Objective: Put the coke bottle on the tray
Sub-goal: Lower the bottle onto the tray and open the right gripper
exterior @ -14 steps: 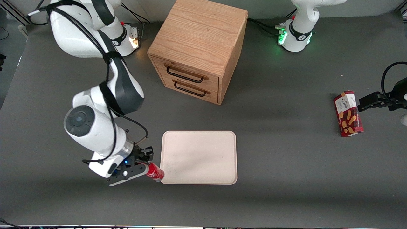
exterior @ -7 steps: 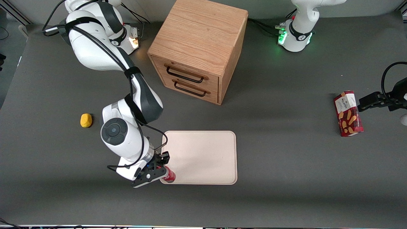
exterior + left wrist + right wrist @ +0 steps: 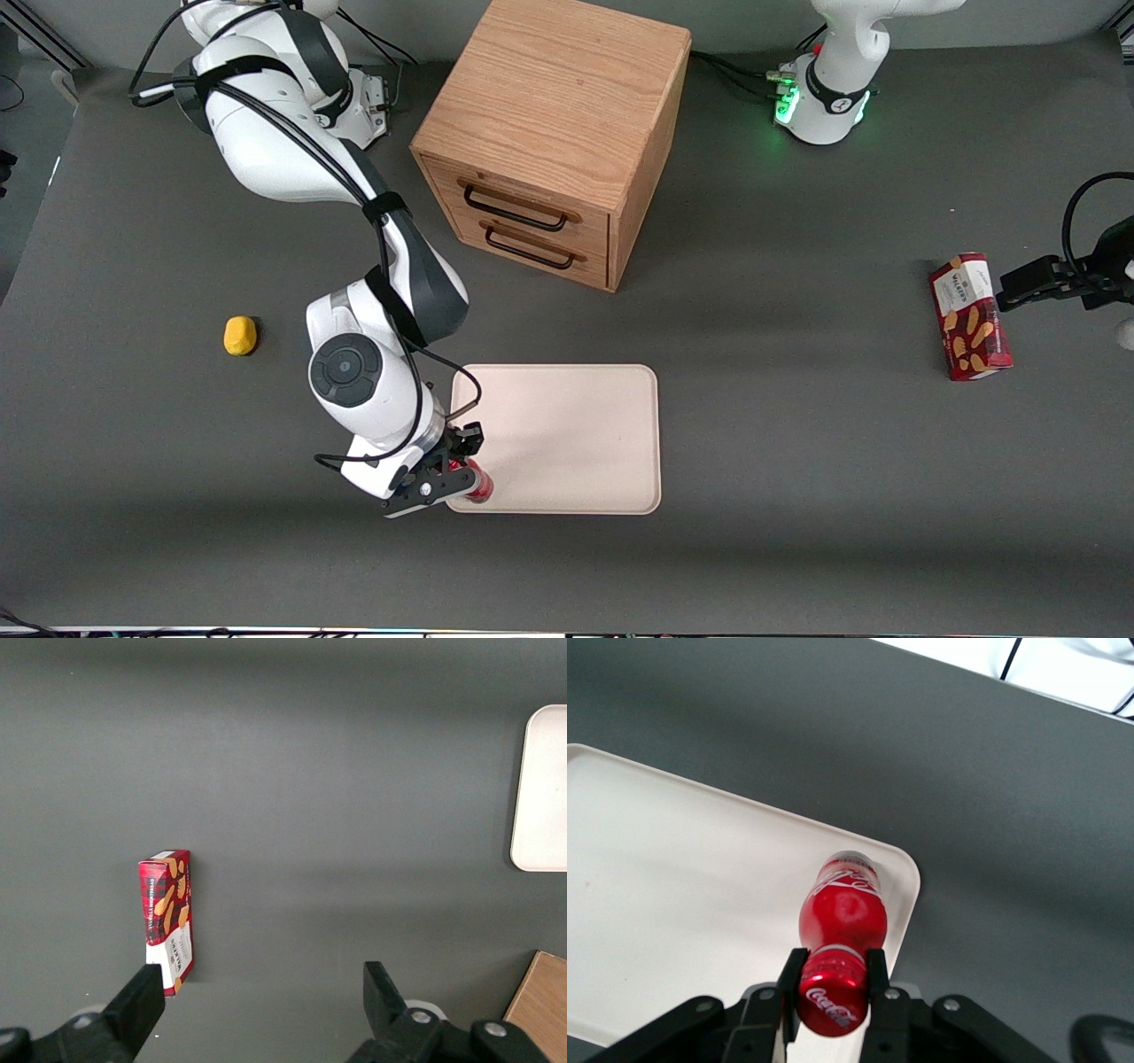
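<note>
My gripper (image 3: pixel 461 468) is shut on the coke bottle (image 3: pixel 478 486), a small glossy red bottle. In the right wrist view the two black fingers (image 3: pixel 792 979) clamp its red cap, and the bottle (image 3: pixel 842 912) hangs below them over the tray (image 3: pixel 673 904). The pale cream tray (image 3: pixel 567 434) lies flat on the grey table. In the front view the bottle is over the tray's corner nearest the front camera, at the working arm's end. I cannot tell whether the bottle's base touches the tray.
A wooden two-drawer cabinet (image 3: pixel 554 133) stands farther from the front camera than the tray. A small yellow lump (image 3: pixel 239 335) lies toward the working arm's end. A red biscuit box (image 3: pixel 970 316) lies toward the parked arm's end and also shows in the left wrist view (image 3: pixel 166 912).
My gripper has carried the coke bottle sideways from beside the tray's edge to over the tray's near corner. The arm has swung with it, uncovering the yellow lump.
</note>
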Controlling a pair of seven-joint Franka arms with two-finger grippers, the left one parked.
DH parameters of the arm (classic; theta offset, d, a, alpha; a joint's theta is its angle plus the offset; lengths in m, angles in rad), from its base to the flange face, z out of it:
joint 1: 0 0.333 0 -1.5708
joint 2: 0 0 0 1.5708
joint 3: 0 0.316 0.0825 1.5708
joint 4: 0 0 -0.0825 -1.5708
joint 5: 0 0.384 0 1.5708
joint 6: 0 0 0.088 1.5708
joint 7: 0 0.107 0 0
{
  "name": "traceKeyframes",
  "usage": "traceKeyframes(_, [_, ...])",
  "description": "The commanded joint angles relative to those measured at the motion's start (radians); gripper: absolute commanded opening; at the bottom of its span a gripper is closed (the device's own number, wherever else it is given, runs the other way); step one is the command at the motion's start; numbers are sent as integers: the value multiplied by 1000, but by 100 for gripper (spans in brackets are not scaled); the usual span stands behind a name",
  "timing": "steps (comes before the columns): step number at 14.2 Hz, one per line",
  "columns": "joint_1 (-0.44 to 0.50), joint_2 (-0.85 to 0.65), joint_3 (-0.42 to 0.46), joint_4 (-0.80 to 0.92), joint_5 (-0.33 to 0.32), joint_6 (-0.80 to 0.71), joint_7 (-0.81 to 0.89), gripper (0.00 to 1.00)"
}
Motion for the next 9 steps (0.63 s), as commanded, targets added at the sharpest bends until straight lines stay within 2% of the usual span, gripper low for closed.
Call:
traceKeyframes(1, [2,-14,6,-28,-25,1,74,21])
traceKeyframes(5, [2,-14,6,-36,-22,1,88,31])
traceKeyframes(6, [2,-14,7,-45,-20,1,102,50])
traceKeyframes(7, [2,-14,6,-59,-25,5,137,99])
traceKeyframes(9, [2,-14,6,-69,-25,48,166,100])
